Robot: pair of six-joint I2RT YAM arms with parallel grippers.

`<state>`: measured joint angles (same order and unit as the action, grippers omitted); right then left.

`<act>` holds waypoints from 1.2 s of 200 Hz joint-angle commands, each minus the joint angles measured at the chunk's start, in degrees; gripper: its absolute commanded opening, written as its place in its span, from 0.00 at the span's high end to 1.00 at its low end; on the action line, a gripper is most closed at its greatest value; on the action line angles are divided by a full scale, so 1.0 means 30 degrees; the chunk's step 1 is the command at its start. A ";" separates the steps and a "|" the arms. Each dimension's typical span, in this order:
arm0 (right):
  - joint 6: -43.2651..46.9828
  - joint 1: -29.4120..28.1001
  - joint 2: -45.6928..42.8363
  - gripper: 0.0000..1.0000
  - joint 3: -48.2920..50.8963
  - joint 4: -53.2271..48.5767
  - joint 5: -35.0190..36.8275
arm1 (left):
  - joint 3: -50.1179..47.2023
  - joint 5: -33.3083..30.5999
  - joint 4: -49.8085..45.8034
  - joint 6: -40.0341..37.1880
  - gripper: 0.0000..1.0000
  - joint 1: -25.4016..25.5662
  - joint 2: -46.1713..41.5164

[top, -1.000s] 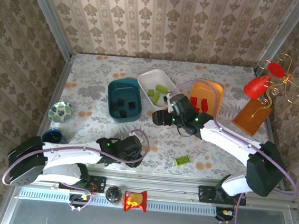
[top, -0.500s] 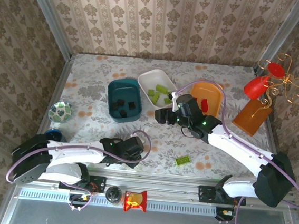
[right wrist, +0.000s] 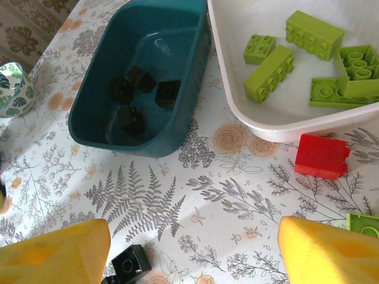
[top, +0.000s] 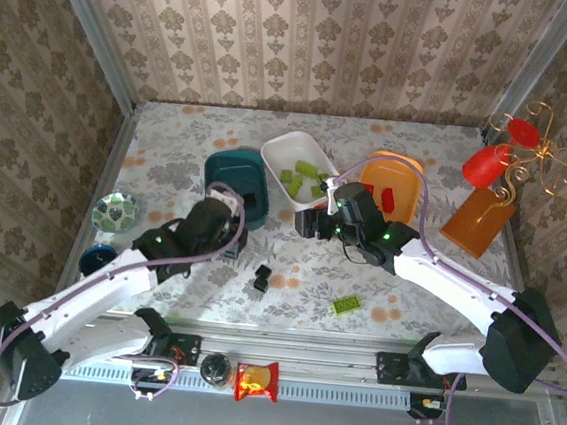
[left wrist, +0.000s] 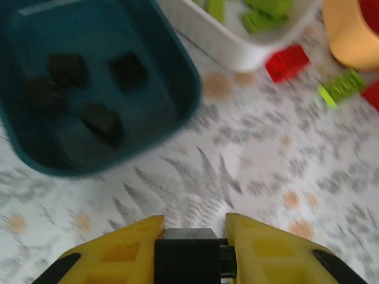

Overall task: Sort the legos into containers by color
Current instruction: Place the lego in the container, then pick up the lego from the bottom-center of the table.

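Carrying a black brick (left wrist: 189,257), left gripper (left wrist: 193,228) has clamped shut and swung up from the near edge to just short of the teal tub (left wrist: 183,77), so drop is next. Another black lego (top: 260,277) lies loose mid-table. Right gripper (right wrist: 192,254) hangs spread, empty; red brick (right wrist: 321,156) ahead beside the white tub (right wrist: 266,127).
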<state>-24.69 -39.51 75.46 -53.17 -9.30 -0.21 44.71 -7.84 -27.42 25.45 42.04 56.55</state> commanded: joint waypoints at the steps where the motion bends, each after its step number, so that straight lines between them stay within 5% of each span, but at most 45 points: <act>1: -0.0443 0.0075 -0.0151 0.24 0.0374 0.0142 -0.0089 | 0.1437 0.1039 0.1943 -0.2123 0.72 -0.2070 0.2134; 65: -0.0619 -0.0037 -0.0429 0.24 0.1153 0.0180 -0.0652 | 0.5802 0.1951 0.3805 -0.2934 0.72 -0.5170 1.0510; 107: -0.0489 -0.0298 -0.0356 0.23 0.1250 0.0254 -0.1275 | 0.7674 0.2172 0.3391 -0.3026 0.44 -0.6160 1.2685; 129: -0.0330 -0.0736 -0.0178 0.23 0.1272 0.0288 -0.1363 | 0.7872 0.2470 0.3509 -0.2875 0.27 -0.6221 1.2291; 181: 0.0434 -0.2722 0.0930 0.22 0.0654 0.0002 -0.1514 | 0.6891 0.2923 0.3520 -0.2666 0.11 -0.5414 0.8381; 240: 0.1101 -0.6040 0.5277 0.22 -0.0753 -0.0683 -0.1827 | 0.2391 0.1434 0.2793 -0.1739 0.00 -0.1718 0.1710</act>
<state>-23.55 -54.61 88.03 -52.88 -9.23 -4.67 57.28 -0.60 -16.23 18.22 33.87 67.13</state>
